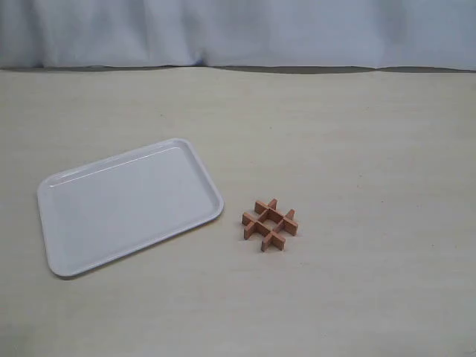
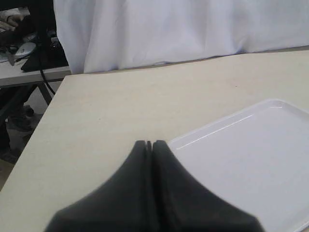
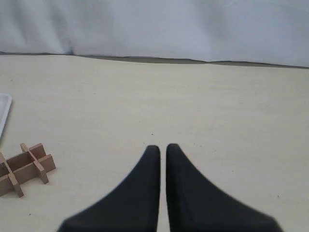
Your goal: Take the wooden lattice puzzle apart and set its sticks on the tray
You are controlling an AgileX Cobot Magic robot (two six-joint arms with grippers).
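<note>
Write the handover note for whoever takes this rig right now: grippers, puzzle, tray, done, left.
Left gripper: shut, empty, over the table beside the tray.
Right gripper: shut but for a sliver, empty, over the table.
Puzzle: whole, on the table, right of the tray in the exterior view, not touching it.
Done: nothing; no stick on the tray.
Left: part all four sticks, lay them on the tray.

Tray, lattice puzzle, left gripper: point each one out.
the tray (image 1: 126, 204), exterior view, on its bare floor.
the wooden lattice puzzle (image 1: 269, 223), exterior view, middle of the grid.
the left gripper (image 2: 150, 143), left wrist view, between its closed fingertips.
</note>
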